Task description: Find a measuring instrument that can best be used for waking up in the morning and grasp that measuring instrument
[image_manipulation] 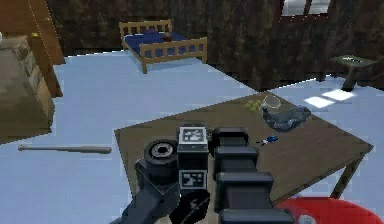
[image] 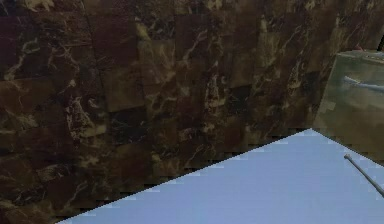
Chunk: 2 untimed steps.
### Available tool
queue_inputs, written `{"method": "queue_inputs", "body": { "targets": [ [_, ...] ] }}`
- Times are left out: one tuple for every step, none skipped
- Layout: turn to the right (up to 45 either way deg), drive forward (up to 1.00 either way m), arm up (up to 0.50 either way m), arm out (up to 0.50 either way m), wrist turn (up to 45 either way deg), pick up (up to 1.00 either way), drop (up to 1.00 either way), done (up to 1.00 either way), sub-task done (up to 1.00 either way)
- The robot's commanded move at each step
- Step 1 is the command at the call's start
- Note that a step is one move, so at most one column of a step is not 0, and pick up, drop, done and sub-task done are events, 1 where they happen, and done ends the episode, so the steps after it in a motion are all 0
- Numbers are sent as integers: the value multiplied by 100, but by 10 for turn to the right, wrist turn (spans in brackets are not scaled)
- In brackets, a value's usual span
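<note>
Dark marbled wall (image: 150, 90) ahead, pale blue floor (image: 250, 185) below. Side cam: wooden bench (image_manipulation: 320, 150) w/ small clutter. Alarm clock: can't place it yet. Nearest candidate = grey-blue lump (image_manipulation: 283, 116) on bench's far part, yellow scraps (image_manipulation: 255, 103) just beside; too small to name. Judgement: clock prob. light, rigid, smooth shell, fragile glass face, so take by body sides, not face or knobs. My pincer (image_manipulation: 158, 170) shows against bench's near edge, left of arm markers (image_manipulation: 192, 135). Its far end is lost in dark bulk, so can't tell if it holds anything. Bed (image_manipulation: 160, 45) and bat (image_manipulation: 65, 149) on floor beyond. Greenish object (image: 360, 100) cut off at fwd view's right edge.
</note>
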Motion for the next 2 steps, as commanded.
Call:
{"method": "queue_inputs", "body": {
  "targets": [
    [0,0,0,0,450,0,0,0,0],
    [0,0,0,0,450,0,0,0,0]
  ]
}}
